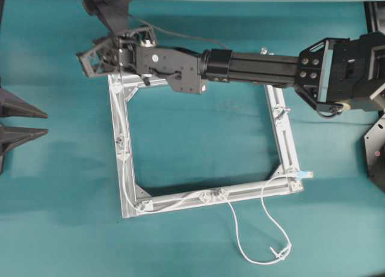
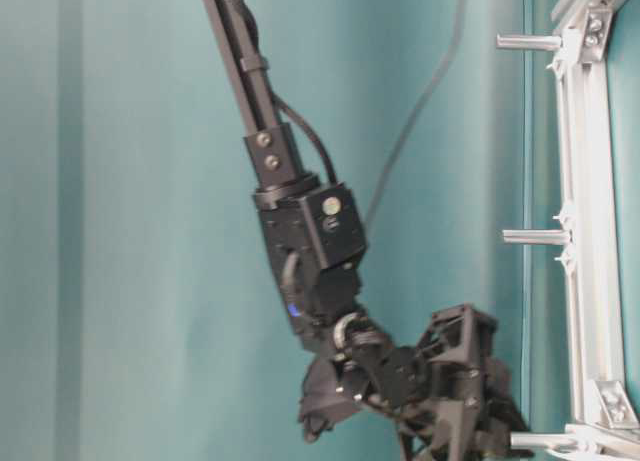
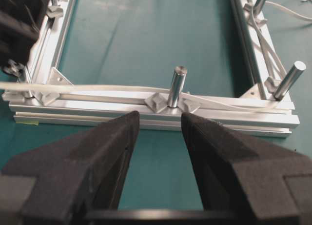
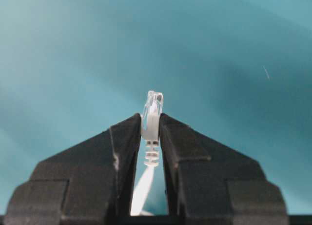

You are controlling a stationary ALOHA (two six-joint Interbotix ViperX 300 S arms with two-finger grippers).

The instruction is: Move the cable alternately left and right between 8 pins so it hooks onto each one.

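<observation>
The square rail frame (image 1: 280, 112) lies flat on the teal counter (image 1: 198, 133). The right arm reaches across its far rail to the far left corner, covering that rail from overhead. The arm's dark wrist is just beyond that corner; the left claw's two dark wedge-shaped fingers are at the left edge, well apart from the frame.

The cable (image 1: 123, 163) runs down the left rail, turns along the near rail past a pin (image 3: 176, 86), and passes the near right corner. A slack loop lies on the counter in front of the frame. A small plug (image 1: 305, 175) sits just beside the near right corner.

The right claw (image 4: 150, 125) is clamped on the cable's clear plug end (image 4: 152, 108); plug tip points away from the claw, cord trailing back between the fingers.

The left claw (image 3: 160, 125) stands wide apart, holding nothing, out to the left of the left rail, in line with the middle pin. Pins stand upright.
</observation>
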